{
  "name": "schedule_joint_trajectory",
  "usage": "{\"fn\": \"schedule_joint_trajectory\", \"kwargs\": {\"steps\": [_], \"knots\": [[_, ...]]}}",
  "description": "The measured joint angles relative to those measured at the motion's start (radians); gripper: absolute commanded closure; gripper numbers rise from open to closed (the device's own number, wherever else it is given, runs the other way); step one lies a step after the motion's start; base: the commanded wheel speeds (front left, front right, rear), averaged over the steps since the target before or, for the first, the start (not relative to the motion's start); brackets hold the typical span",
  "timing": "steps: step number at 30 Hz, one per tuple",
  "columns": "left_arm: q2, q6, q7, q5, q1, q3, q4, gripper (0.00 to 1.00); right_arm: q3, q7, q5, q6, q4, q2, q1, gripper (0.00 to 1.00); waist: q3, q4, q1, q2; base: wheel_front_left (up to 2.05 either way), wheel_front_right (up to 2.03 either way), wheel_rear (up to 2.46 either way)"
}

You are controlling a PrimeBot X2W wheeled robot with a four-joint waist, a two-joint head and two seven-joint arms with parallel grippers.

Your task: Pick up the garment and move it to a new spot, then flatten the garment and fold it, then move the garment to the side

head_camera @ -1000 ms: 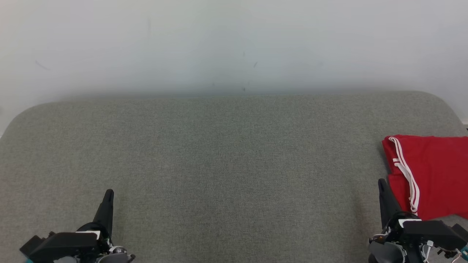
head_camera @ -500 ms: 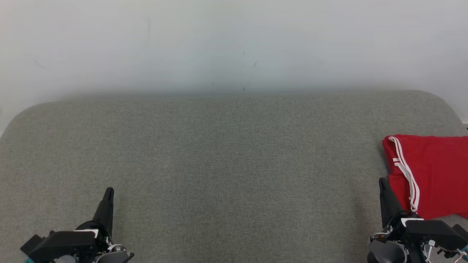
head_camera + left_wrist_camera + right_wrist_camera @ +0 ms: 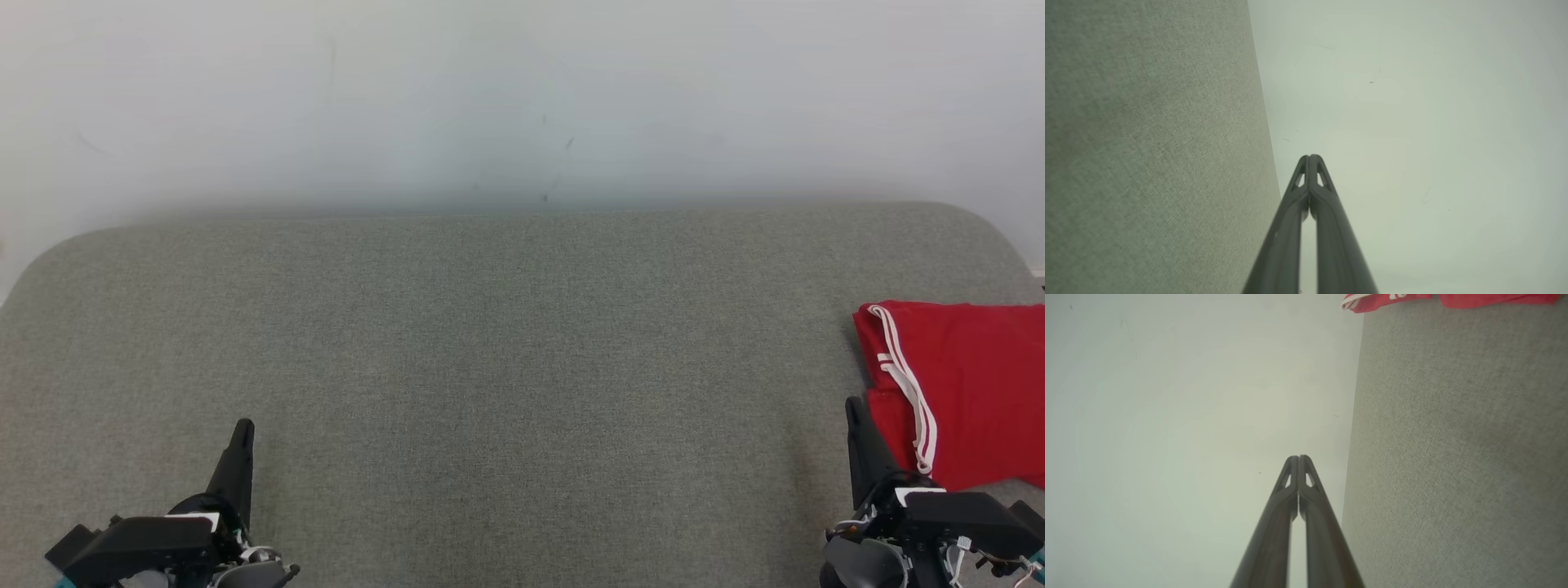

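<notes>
Over on the far right of the grey surface (image 3: 522,367), the red garment (image 3: 971,384) is laid flat, white stripes showing, partly cut off by the edge of the head view. Both grippers are clenched with nothing held: the left gripper (image 3: 243,428) is parked at the lower left, well apart from it, and the right gripper (image 3: 851,406) is set just beside it.

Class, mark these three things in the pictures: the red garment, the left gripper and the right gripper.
red garment (image 3: 976,384): head view, middle of the red cloth.
left gripper (image 3: 242,430): head view, shut fingertips.
right gripper (image 3: 852,407): head view, shut fingertips.
</notes>
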Motion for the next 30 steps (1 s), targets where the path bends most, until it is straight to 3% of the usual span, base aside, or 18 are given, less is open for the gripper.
{"fn": "schedule_joint_trajectory", "kwargs": {"steps": [30], "knots": [[0.0, 0.0, 0.0, 0.0, 0.0, 0.001, 0.0, 1.0, 0.0, 0.0, 0.0, 0.0, 0.0, 0.0, 0.0, 1.0, 0.0, 0.0, 0.0, 0.0, 0.0, 0.0, 0.0]]}}
